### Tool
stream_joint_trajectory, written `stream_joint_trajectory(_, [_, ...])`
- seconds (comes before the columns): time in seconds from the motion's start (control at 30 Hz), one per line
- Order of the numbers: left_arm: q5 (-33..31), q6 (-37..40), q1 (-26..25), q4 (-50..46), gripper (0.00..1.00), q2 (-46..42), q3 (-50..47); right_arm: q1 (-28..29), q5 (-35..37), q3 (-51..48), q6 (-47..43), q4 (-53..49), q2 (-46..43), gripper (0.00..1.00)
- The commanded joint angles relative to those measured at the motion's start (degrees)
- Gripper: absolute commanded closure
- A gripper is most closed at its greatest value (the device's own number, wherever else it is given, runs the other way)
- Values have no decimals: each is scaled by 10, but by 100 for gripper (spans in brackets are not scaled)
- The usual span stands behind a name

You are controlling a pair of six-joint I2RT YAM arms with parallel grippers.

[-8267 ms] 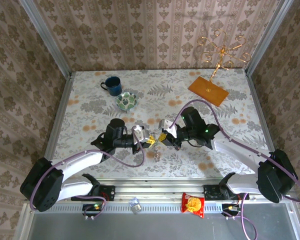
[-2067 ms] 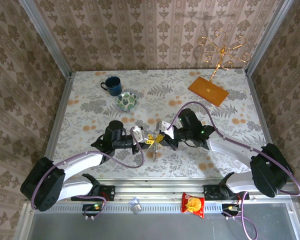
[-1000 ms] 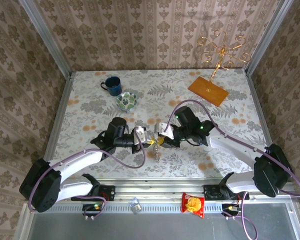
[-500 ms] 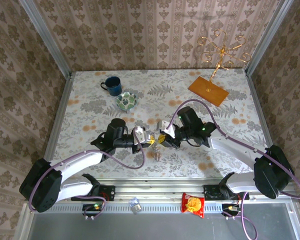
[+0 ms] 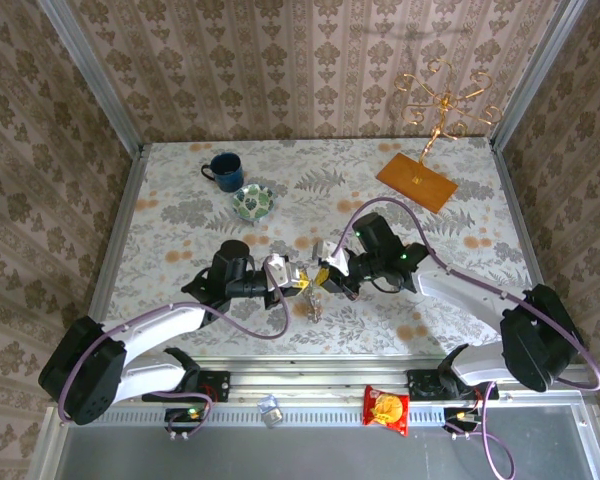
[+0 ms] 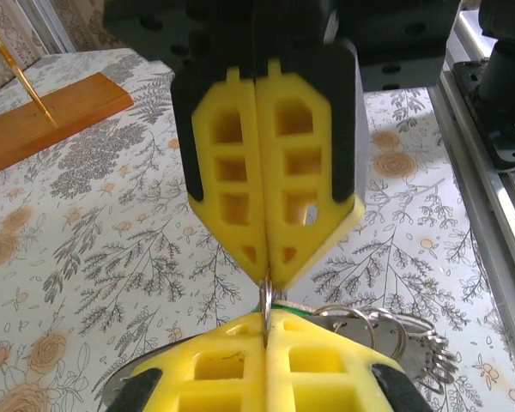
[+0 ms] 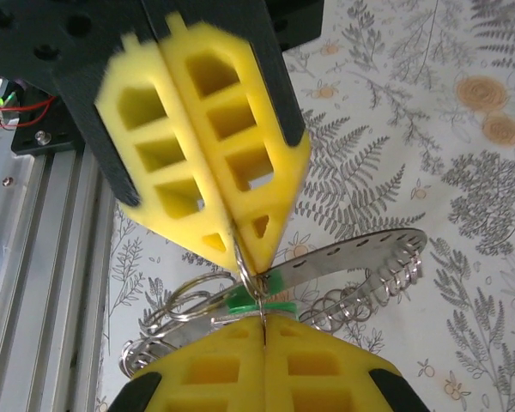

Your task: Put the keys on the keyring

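Both grippers meet tip to tip above the table's front middle. My left gripper (image 5: 300, 282) (image 6: 266, 316) is shut on a small thin split ring (image 6: 266, 296), seen edge-on. My right gripper (image 5: 324, 278) (image 7: 264, 319) is shut on the same thin ring (image 7: 256, 276) from the opposite side. A green tag (image 7: 256, 300) of one of the keys sits right at the pinch. The keyring (image 7: 360, 256) (image 5: 313, 306), a flat grey metal band with punched holes and several small loops, hangs beneath the pads. The key blades are hidden behind the pads.
A blue mug (image 5: 223, 168) and a green-patterned bowl (image 5: 252, 202) stand at the back left. A gold wire stand on an orange board (image 5: 417, 180) is at the back right. A red snack packet (image 5: 386, 408) lies on the front rail.
My right gripper's jaws have closed onto the thin ring. Both arms have stayed almost in place, tips together.
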Motion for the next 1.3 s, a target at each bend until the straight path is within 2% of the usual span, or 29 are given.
stream_joint_trajectory(0.0, [24, -24, 0, 61, 100, -2, -4, -2, -19, -6, 6, 18, 10, 100])
stream_joint_trajectory(0.23, [23, -37, 0, 79, 100, -3, -15, -2, -25, -14, 3, 33, -3, 100])
stream_joint_trajectory(0.3, [23, -41, 0, 85, 100, -4, -20, -2, -24, -27, 8, 55, -14, 82])
stream_joint_trajectory(0.33, [23, -44, 0, 91, 100, -4, -22, -3, -26, -36, 10, 70, -22, 77])
stream_joint_trajectory(0.4, [25, -52, 0, 103, 100, -3, -27, -3, -32, -48, 12, 98, -32, 75])
stream_joint_trajectory(0.7, [32, -54, 2, 118, 100, 5, -31, -2, -42, -53, 12, 133, -20, 76])
stream_joint_trajectory(0.87, [35, -56, 4, 128, 100, 9, -34, -2, -57, -49, 17, 143, -9, 80])
stream_joint_trajectory(0.93, [34, -56, 3, 129, 100, 9, -34, -2, -63, -48, 19, 149, -6, 84])
stream_joint_trajectory(1.03, [33, -57, 3, 133, 100, 10, -34, -2, -61, -44, 14, 139, -4, 99])
stream_joint_trajectory(1.07, [27, -57, 4, 131, 100, 10, -33, -2, -59, -42, 10, 131, -5, 100])
stream_joint_trajectory(1.1, [19, -57, 4, 128, 98, 10, -33, -2, -57, -39, 7, 121, -7, 100])
stream_joint_trajectory(1.17, [9, -46, 4, 104, 84, 6, -30, -1, -45, -28, -9, 89, -10, 100])
stream_joint_trajectory(1.27, [-2, -22, 3, 58, 78, -3, -16, 3, -23, -6, -43, 26, -11, 100])
